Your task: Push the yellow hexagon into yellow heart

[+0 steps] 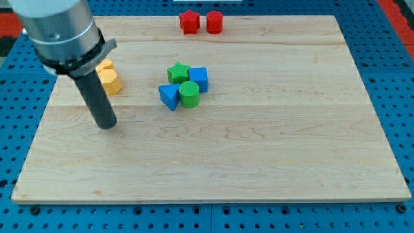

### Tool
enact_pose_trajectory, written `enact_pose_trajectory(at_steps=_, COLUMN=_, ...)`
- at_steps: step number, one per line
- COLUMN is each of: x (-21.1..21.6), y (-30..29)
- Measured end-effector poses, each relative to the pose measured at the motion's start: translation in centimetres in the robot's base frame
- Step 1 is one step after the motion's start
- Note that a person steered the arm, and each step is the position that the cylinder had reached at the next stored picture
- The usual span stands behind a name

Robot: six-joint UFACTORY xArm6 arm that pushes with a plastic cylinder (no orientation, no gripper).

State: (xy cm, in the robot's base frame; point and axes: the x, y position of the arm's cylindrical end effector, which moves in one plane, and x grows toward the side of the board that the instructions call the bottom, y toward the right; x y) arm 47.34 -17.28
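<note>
The yellow hexagon (111, 81) sits on the wooden board at the view's left. The yellow heart (105, 66) lies just above it and touches it, partly hidden behind the arm. My tip (107, 125) rests on the board below the hexagon and slightly to its left, with a gap between them. The dark rod rises up and to the left from the tip, passing just left of both yellow blocks.
A cluster sits at the board's middle: green star (178, 72), blue cube (198, 78), blue triangle (169, 96), green cylinder (189, 94). A red star (189, 21) and red cylinder (214, 22) stand at the top edge. The wooden board (259, 149) lies on a blue pegboard.
</note>
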Motion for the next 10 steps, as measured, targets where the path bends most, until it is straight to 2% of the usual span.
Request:
enact_pose_trajectory(at_steps=1, x=-1.0, y=0.0)
enact_pose_trajectory(at_steps=2, x=2.2, y=-0.5)
enact_pose_trajectory(at_steps=3, x=3.5, y=-3.9)
enact_pose_trajectory(at_steps=4, x=1.3, y=-7.0)
enact_pose_trajectory(at_steps=5, x=-3.7, y=-6.5)
enact_pose_trajectory(at_steps=6, x=-4.6, y=-1.3)
enact_pose_trajectory(at_steps=7, x=-7.2, y=1.3)
enact_pose_trajectory(at_steps=8, x=-6.7, y=0.6)
enact_pose_trajectory(at_steps=9, x=-6.6, y=-3.6)
enact_pose_trajectory(at_steps=10, x=-10.6, y=-5.3)
